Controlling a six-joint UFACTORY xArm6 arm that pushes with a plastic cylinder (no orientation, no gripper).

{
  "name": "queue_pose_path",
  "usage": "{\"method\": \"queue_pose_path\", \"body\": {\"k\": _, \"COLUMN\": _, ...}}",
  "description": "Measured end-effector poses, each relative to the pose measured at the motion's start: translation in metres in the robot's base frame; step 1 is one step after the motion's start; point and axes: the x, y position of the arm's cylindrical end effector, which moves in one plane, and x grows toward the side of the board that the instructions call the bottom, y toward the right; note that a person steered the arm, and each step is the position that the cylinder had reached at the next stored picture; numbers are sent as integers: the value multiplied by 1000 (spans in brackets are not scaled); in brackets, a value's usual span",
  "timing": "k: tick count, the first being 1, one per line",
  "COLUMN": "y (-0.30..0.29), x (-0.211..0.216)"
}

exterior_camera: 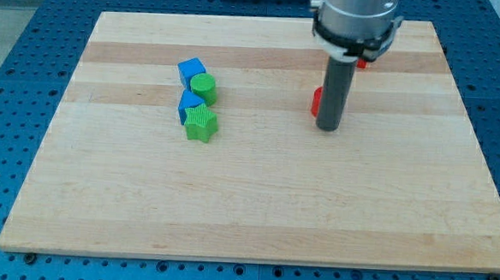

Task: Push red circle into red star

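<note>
My tip (328,127) rests on the wooden board (247,200), right of centre. A red block (317,101) shows just at the rod's left side, touching or nearly touching it. The rod hides most of it, so I cannot tell its shape. A second red block (362,64) peeks out at the view's upper right of the rod, under the arm's grey body. Only a sliver shows, and its shape is also hidden. The two red blocks lie apart.
A cluster stands at the view's left of centre: a blue cube (191,70), a green circle (204,88), a second blue block (188,103) and a green star (201,123), all touching in a column.
</note>
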Motion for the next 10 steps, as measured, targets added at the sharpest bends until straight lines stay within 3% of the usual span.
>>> {"method": "queue_pose_path", "body": {"k": 1, "y": 10, "x": -25}}
{"method": "queue_pose_path", "body": {"k": 8, "y": -25, "x": -25}}
{"method": "queue_pose_path", "body": {"k": 10, "y": -22, "x": -61}}
